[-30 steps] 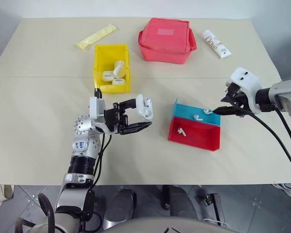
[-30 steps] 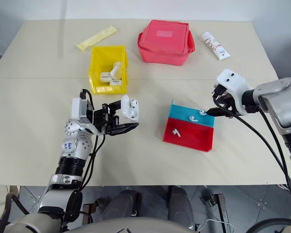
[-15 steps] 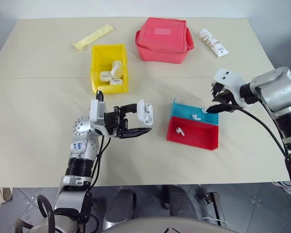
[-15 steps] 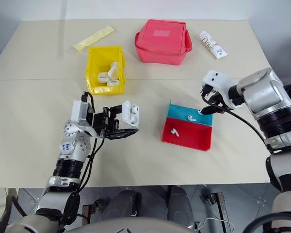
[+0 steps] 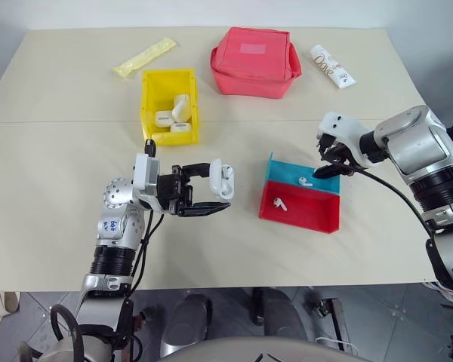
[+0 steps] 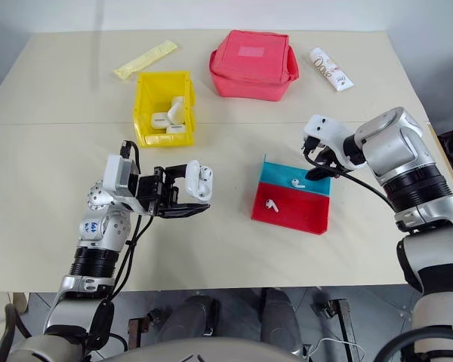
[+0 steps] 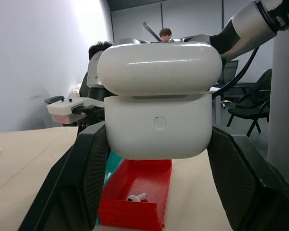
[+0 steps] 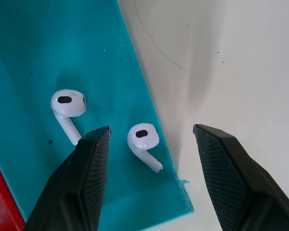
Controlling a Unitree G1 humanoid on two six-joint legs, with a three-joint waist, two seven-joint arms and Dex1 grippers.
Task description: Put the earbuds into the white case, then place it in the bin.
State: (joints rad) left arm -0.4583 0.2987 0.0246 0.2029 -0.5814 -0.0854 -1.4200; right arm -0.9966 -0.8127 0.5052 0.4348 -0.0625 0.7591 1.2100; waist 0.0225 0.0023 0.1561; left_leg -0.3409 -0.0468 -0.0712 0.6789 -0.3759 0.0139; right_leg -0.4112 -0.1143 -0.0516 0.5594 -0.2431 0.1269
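My left gripper [image 5: 216, 188] is shut on the white case [image 5: 223, 179], held above the table's front middle with its lid wide open; the left wrist view shows the case [image 7: 159, 106] between both fingers. Two earbuds [image 8: 143, 139] [image 8: 67, 106] lie in the blue tray [image 5: 287, 173], and another earbud [image 5: 280, 203] rests in the red tray [image 5: 317, 217]. My right gripper [image 5: 324, 163] hovers open just over the blue tray's far right corner, one earbud below the gap between its fingers. The yellow bin [image 5: 149, 102] stands behind the left gripper.
Several white cases lie inside the bin. A red fabric pouch [image 5: 255, 60] sits at the back middle, a yellow packet [image 5: 145, 57] at the back left, a white tube [image 5: 332, 66] at the back right. A seam crosses the table's width.
My right gripper has come left and down, closer over the blue tray. The left gripper keeps the case in about the same place. The camera view has shifted slightly.
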